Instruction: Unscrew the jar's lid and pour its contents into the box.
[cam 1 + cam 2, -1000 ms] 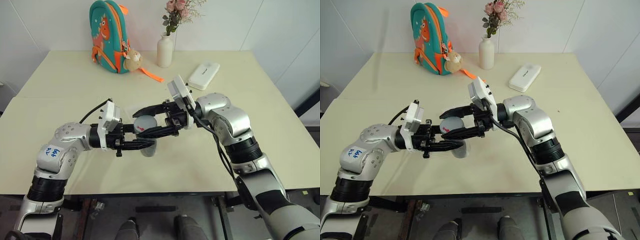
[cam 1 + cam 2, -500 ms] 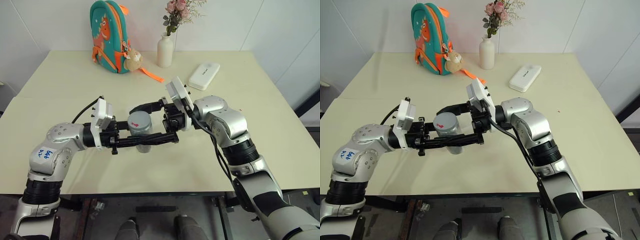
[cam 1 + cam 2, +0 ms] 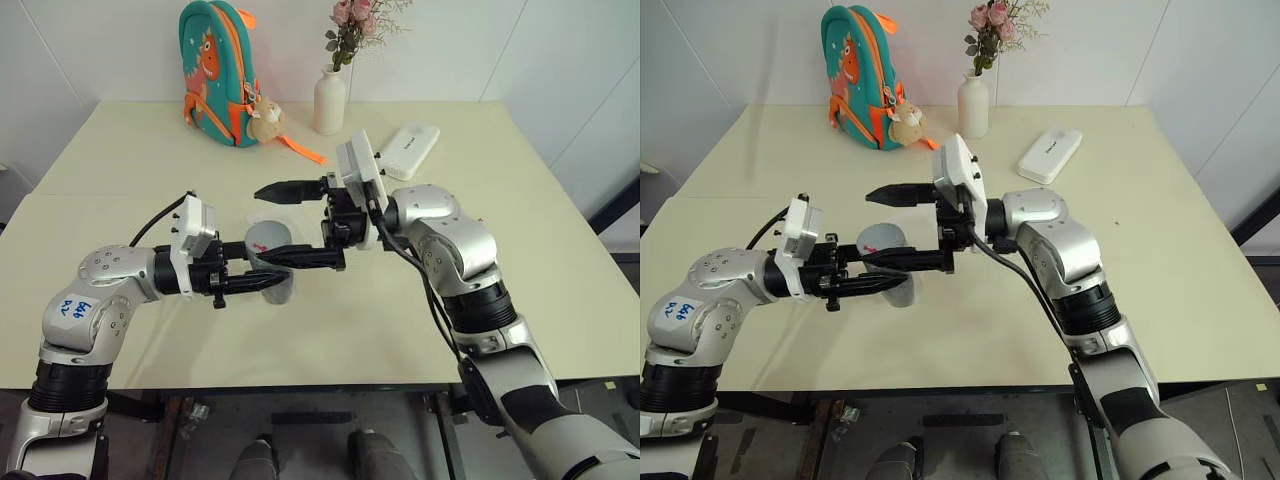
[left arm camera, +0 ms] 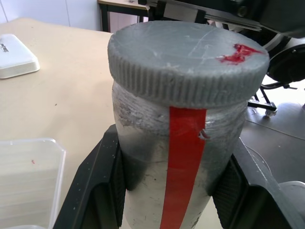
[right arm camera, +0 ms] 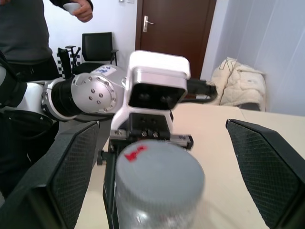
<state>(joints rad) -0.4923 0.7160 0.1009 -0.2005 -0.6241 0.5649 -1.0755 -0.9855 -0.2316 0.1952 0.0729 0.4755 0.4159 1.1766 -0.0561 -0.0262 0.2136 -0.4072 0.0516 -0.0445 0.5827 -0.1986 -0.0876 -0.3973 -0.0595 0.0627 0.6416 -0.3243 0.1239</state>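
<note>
The jar (image 4: 176, 157) is clamped in the left gripper (image 3: 262, 283) above the desk's (image 3: 120, 170) near middle, lid (image 4: 188, 59) on. The right gripper (image 3: 297, 222) is spread wide around the lid, touching nothing. Unscrewing is judged underway; closing on the lid and twisting are called for next.

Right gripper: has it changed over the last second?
Yes. The right gripper, clamped on the grey-white screw lid a second ago, has its jaws wide open, one finger now nearer the white vase.
</note>
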